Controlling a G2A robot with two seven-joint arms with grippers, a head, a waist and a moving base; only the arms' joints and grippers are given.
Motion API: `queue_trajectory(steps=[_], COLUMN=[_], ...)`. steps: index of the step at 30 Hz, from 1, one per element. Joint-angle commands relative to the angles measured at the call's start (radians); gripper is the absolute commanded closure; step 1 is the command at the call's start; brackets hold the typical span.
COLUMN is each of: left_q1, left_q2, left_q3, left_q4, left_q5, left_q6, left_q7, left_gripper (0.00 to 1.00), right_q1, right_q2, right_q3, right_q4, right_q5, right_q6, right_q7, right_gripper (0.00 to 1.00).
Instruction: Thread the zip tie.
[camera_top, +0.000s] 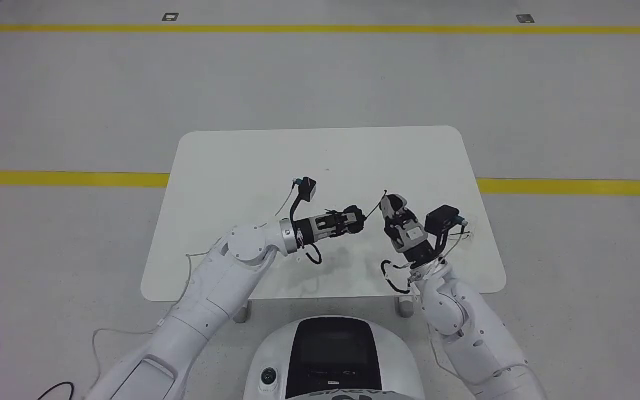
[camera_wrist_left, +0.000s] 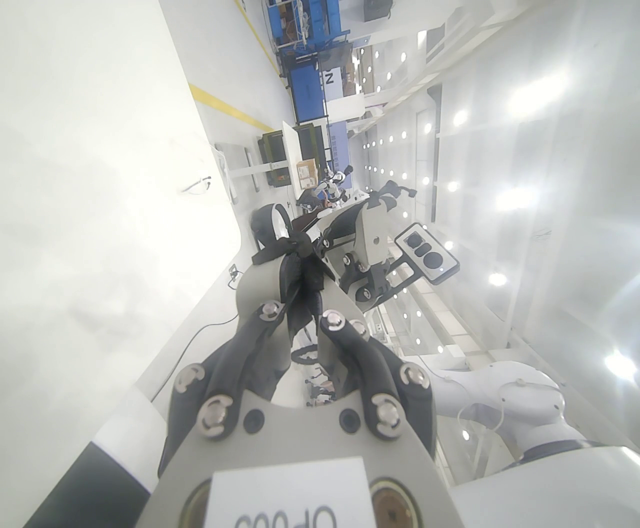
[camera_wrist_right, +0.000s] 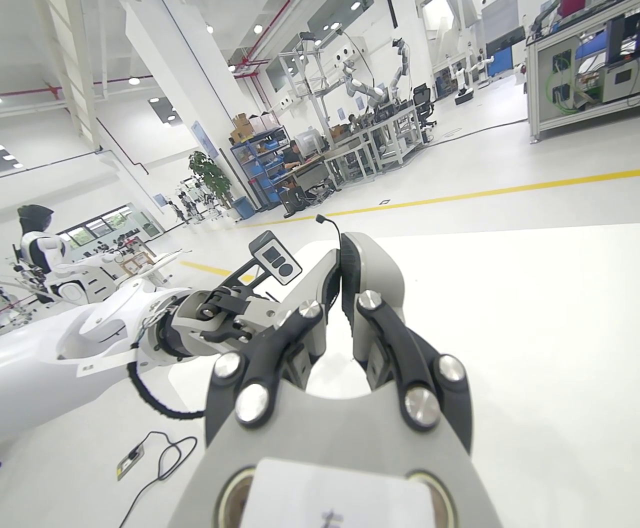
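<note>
Showed a thin black zip tie (camera_wrist_right: 338, 234) held up off the table (camera_top: 250, 180), clamped edge-on between the closed right fingers (camera_wrist_right: 372, 270). Rose past them in a gentle curve and ended in a small blocky tip. Ran on the other side to the closed left fingers (camera_wrist_left: 260, 287), pinched there too.

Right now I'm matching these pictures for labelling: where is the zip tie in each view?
Top view: the zip tie is a thin black strand between the left hand and the right hand, over the table.
Left wrist view: zip tie dark at the left hand's fingertips.
Right wrist view: zip tie pokes past the right hand's shut fingers.
Shared landmark: the white table.
</note>
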Motion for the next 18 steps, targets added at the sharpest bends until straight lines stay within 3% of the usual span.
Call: queue_trajectory(steps=[1,18], left_q1=[0.0,0.0], left_q2=[0.0,0.0], left_q3=[0.0,0.0], left_q4=[0.0,0.0], left_q5=[0.0,0.0], left_q6=[0.0,0.0], left_q7=[0.0,0.0], left_gripper=[1.0,1.0], right_q1=[-0.001,-0.001], right_q2=[0.0,-0.003], right_q3=[0.001,0.002], right_q4=[0.0,0.002], right_q5=[-0.001,-0.013], right_q6=[0.001,0.012], right_q7=[0.002,-0.007], right_gripper=[1.0,1.0])
